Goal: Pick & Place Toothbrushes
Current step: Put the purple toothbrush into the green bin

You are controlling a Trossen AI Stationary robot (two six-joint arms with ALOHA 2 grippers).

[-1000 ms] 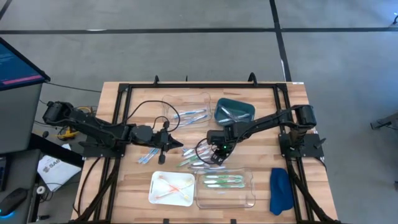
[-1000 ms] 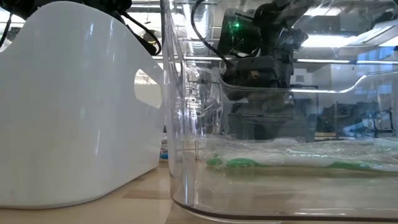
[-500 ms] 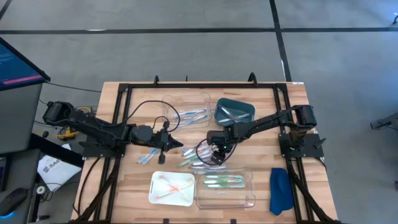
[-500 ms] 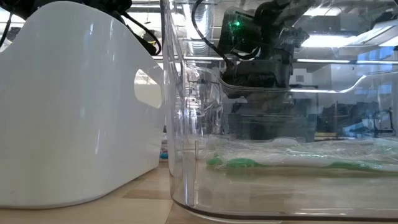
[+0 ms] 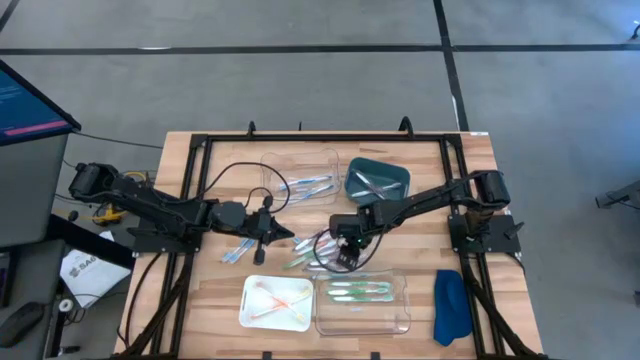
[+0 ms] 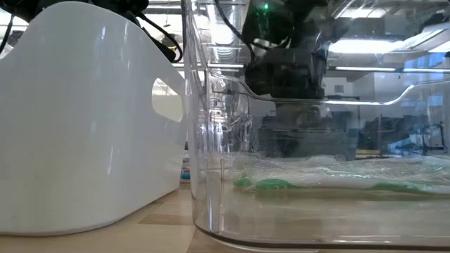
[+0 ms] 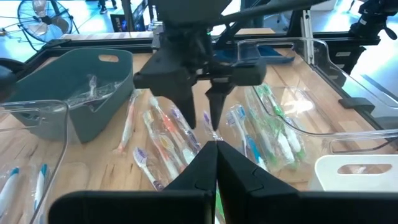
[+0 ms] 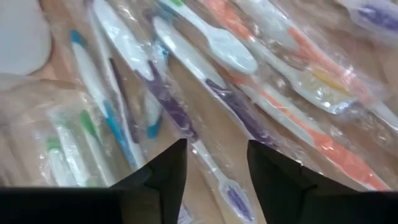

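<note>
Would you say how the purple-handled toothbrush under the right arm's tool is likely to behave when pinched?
The purple toothbrush sits in a clear, glossy wrapper, so it may slip. It looks thin and light, and likely stiff. It overlaps its neighbours, so the right tool, open above it, might drag those along.

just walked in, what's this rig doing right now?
Sorting wrapped toothbrushes into trays. The right gripper is down over the loose pile of toothbrushes at mid-table, its fingers apart over a purple one, nothing held. The left gripper waits shut beside the pile. Green ones already lie in the clear tray, orange ones in the white tray, pale ones in the teal bin, and blue ones in the far clear tray.
</note>
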